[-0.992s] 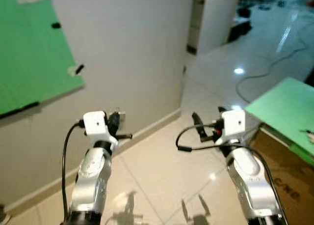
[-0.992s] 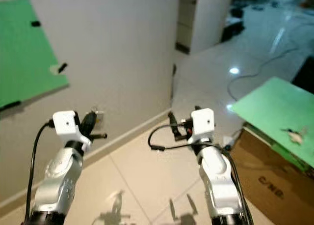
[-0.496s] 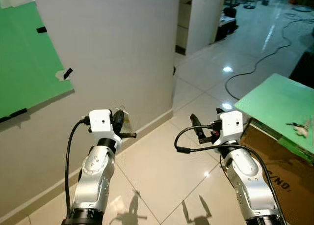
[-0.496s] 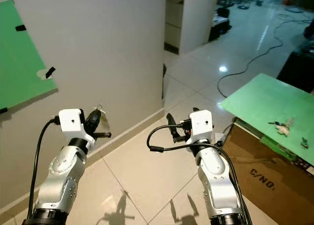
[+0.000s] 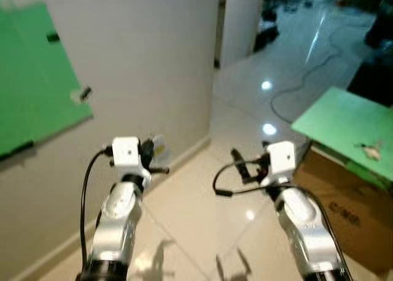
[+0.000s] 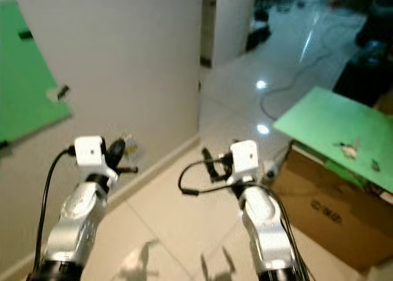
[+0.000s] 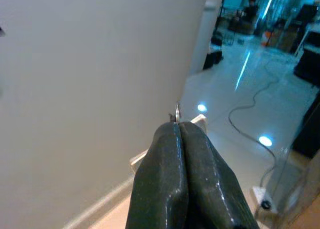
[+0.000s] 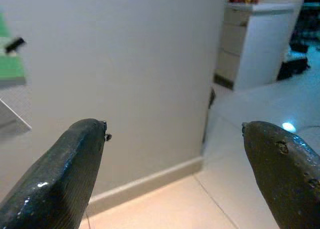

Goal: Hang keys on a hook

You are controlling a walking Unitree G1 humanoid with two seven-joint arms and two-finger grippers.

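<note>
My left gripper is held up in front of me close to the white wall, shut on the keys. In the left wrist view the fingers are pressed together, with a thin metal ring and a pale tag sticking out past the tips. My right gripper is raised at the same height over the floor. It is open, and its two fingers stand wide apart with nothing between them. A green board taped with black strips covers the wall at my left.
A cardboard box with a green sheet on top stands at my right, with small objects lying on the sheet. A white cabinet stands beyond the wall's corner. A cable snakes across the glossy tiled floor.
The whole picture has shifted and blurred, so the camera moved; the box at the right fills more of the view. Both arms keep the same raised pose, and the keys stay in the left gripper.
</note>
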